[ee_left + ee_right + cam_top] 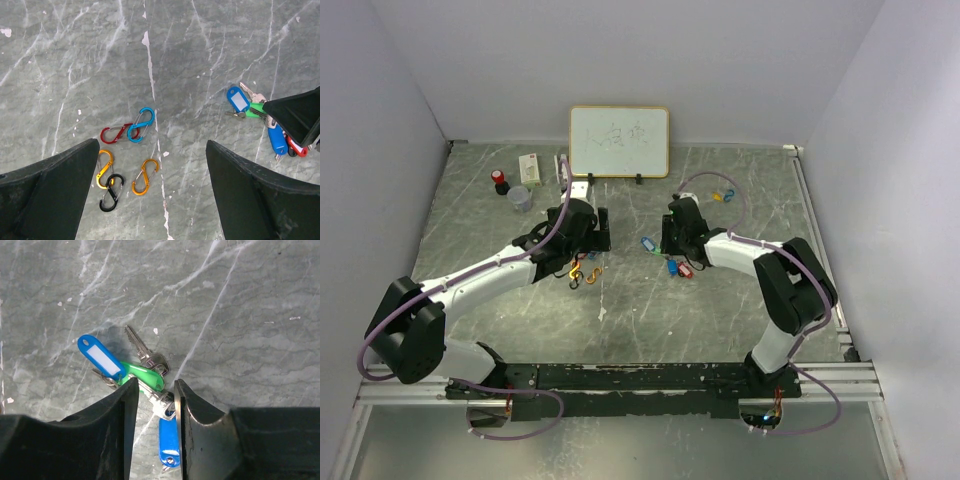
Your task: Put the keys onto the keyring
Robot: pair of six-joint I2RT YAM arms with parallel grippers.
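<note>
Right wrist: right hand (156, 385) close around keys (142, 374), grip uncertain; blue tag's (89, 343) label (105, 359) plain white; left hand (152, 145) wide apart.

The counter (225, 50) is grey-green, marbled with white veins; the keys (140, 345) are silver metal; one blue tag (101, 357) carries a white label; a green tag (145, 376) lies beside it; a red clip (116, 134), blue clip (141, 125), black clip (112, 192); two orange clips (145, 176).
</note>
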